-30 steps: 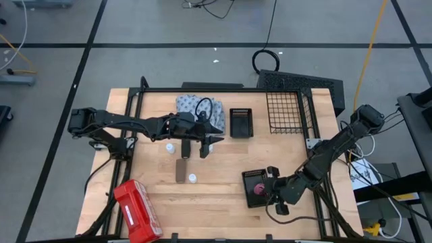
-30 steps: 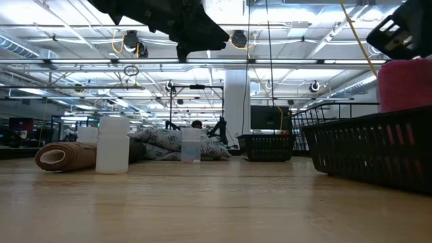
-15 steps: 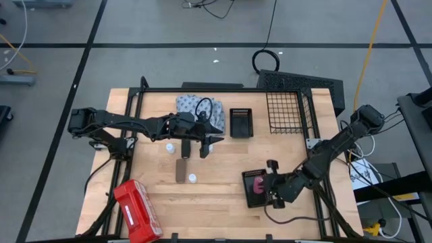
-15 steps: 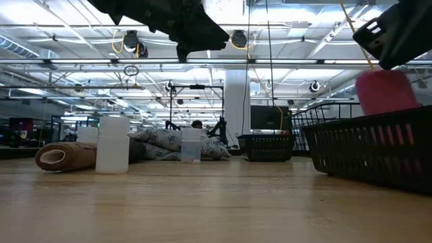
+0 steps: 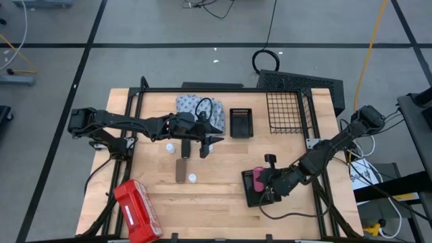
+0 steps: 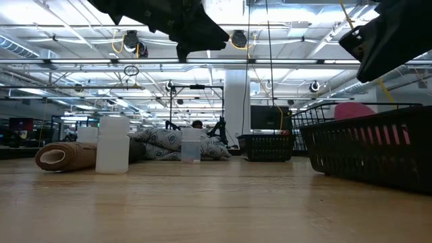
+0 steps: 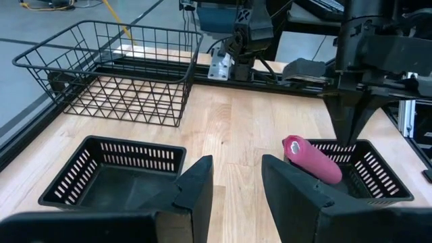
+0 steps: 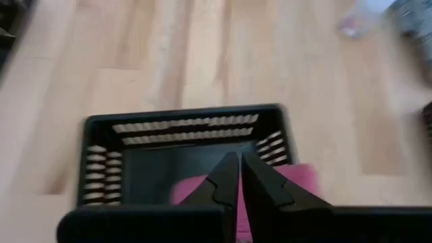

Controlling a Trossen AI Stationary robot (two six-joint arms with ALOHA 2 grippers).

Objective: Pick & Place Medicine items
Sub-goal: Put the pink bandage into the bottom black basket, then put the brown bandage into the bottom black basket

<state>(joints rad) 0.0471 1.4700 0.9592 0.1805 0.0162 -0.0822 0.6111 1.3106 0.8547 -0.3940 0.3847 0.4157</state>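
Pink tube [image 7: 312,158] lies tilted in the small black bin [image 7: 382,192] just under the right gripper [image 5: 260,181], whose fingers are pressed together above it: placing looks done. Left gripper [image 5: 204,146] hovers spread; beneath and beside it wait the brown tube [image 5: 181,170] and white bottles [image 5: 192,178], calling for descent next.

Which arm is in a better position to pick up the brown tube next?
Left. The left gripper hovers open close to the brown tube, while the right gripper is far off at the black basket.
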